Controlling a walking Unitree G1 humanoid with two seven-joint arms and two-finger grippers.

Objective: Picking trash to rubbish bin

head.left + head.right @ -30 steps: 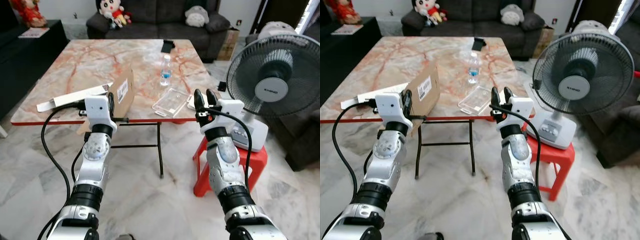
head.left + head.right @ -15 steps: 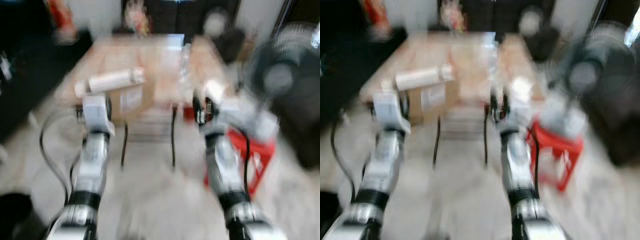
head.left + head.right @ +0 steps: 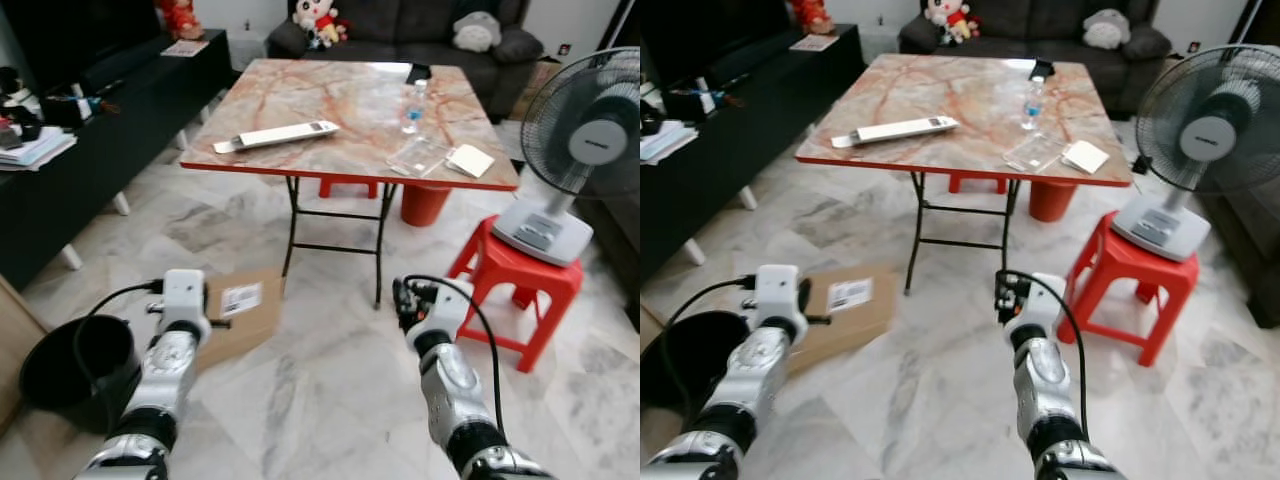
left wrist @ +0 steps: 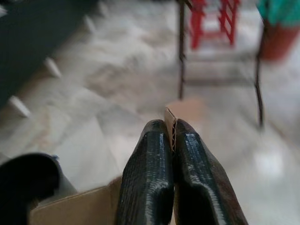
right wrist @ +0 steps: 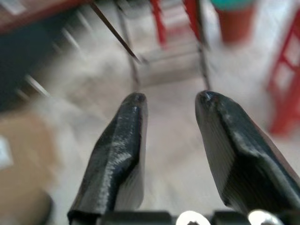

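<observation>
A flat brown cardboard box [image 3: 240, 310] with a white label hangs well above the marble floor, and my left gripper [image 4: 172, 129] is shut on its edge. Just left of that arm a round black rubbish bin [image 3: 75, 365] stands on the floor; its rim [image 4: 23, 178] also appears in the left wrist view. My right gripper [image 3: 405, 300] is held well above the floor, open, with nothing between its fingers [image 5: 123, 140]. Farther off, a long white box [image 3: 275, 136], a plastic bottle [image 3: 409, 106], a clear plastic tray [image 3: 418, 155] and a white card [image 3: 470, 160] lie on the marble-topped folding table [image 3: 330, 90].
A fan [image 3: 578, 150] stands on a red stool [image 3: 520, 275] to the right. A black low cabinet [image 3: 90, 150] runs along the left. A dark sofa [image 3: 420, 25] with soft toys is behind the table. An orange-red pot [image 3: 425, 203] sits under the table.
The whole view has shifted: the table is now farther off and the black bin has come into sight. Both arms are lower, and the cardboard is at about table-top height in my left gripper.
</observation>
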